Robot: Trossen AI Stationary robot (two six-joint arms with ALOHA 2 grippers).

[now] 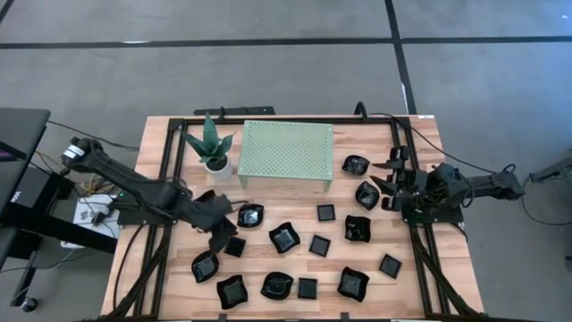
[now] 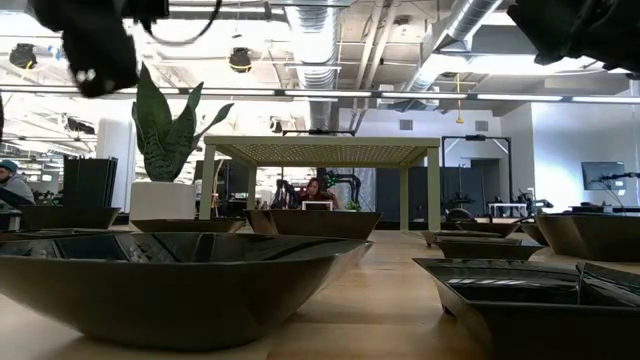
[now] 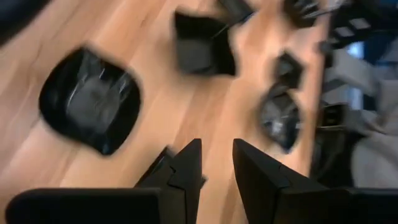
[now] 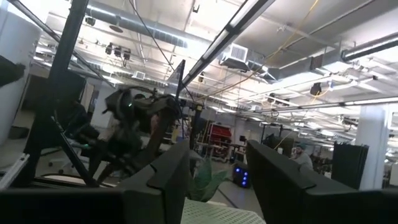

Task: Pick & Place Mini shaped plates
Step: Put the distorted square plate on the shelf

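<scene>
**Glossy black dishes scattered over a wooden table**

Over a dozen mini shaped plates (image 1: 284,238) can be counted in the high view, all spread across the lower half of the frame on the pale, plank-grained table (image 1: 429,277). All are being shown as glossy black; about five are small flat squares, such as the one at centre (image 1: 326,213), while the rest are wavy or lobed bowls, like the one at lower right (image 1: 353,283). One pale green perforated stand (image 1: 286,152) on thin legs is standing at upper centre, with one spiky-leaved plant (image 1: 211,143) in a white pot just to its left.

The left tool (image 1: 220,238) is being moved at centre left, above the dishes; its dark fingers (image 3: 186,168) are seen parted by a narrow gap, and nothing is gripped between them. The right tool (image 1: 390,175) is being held at the right edge of the table, near two lobed plates, with its fingers (image 4: 168,174) partly open and empty.
</scene>
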